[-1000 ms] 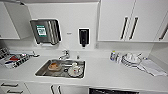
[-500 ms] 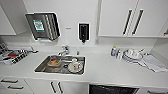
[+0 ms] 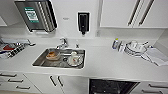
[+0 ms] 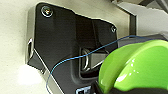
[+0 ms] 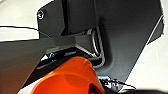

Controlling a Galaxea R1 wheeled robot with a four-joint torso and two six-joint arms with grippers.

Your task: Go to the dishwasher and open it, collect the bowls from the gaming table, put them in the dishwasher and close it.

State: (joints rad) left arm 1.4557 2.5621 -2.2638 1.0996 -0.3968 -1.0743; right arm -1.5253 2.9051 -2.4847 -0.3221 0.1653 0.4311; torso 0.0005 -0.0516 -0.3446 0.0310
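Observation:
The dishwasher (image 3: 111,87) stands open under the counter at the lower right of the head view, and its dark interior shows. In the left wrist view my bright green left gripper sits close to the camera. My orange right gripper shows just as near in the right wrist view. The robot's dark plate lies behind both grippers. The gaming table is out of view.
A steel sink (image 3: 40,61) in the white counter (image 3: 105,62) holds dishes. A faucet (image 3: 62,43) stands behind it. A stack of plates (image 3: 135,48) and small bottles (image 3: 115,43) stand at the right. White drawers (image 3: 15,81) and cupboard doors (image 3: 55,81) run below, with wall cabinets above.
The whole head view has shifted as the camera moved closer to the counter. The dishwasher's dark opening now shows more at the lower edge.

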